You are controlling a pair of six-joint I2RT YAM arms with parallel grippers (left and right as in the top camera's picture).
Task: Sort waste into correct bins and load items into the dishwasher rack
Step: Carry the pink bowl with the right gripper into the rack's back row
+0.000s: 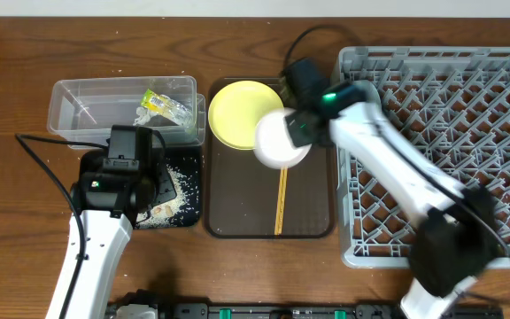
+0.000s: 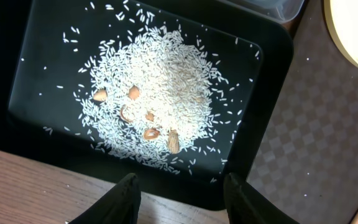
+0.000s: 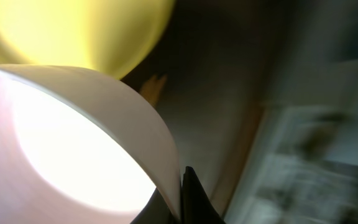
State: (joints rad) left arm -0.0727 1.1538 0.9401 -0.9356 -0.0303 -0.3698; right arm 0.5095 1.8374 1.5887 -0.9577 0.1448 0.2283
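Right gripper (image 3: pixel 178 198) clamped on the white bowl (image 1: pixel 282 142) at its rim, over the brown tray (image 1: pixel 237 208) and beside the yellow plate (image 1: pixel 237 111). Bowl looks rigid, probably light, slick-walled — a rim pinch may slip. Left gripper (image 2: pixel 179 193) has jaws apart, empty, above the black bin (image 2: pixel 36 37).

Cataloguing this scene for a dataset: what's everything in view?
clear tub: one, clear, far left
wrapper: one, yellow-green, inside clear tub
black bin: one, black, in front of tub
rice scraps: pile, whitish, in black bin
brown tray: one, brown, centre
yellow plate: one, yellow, tray's far end
chopsticks: count unclear, pale wood, on tray
white bowl: one, white, held above tray
dishwasher rack: one, grey, right
left hand: one, black, open above black bin
right hand: one, black, shut on white bowl's rim
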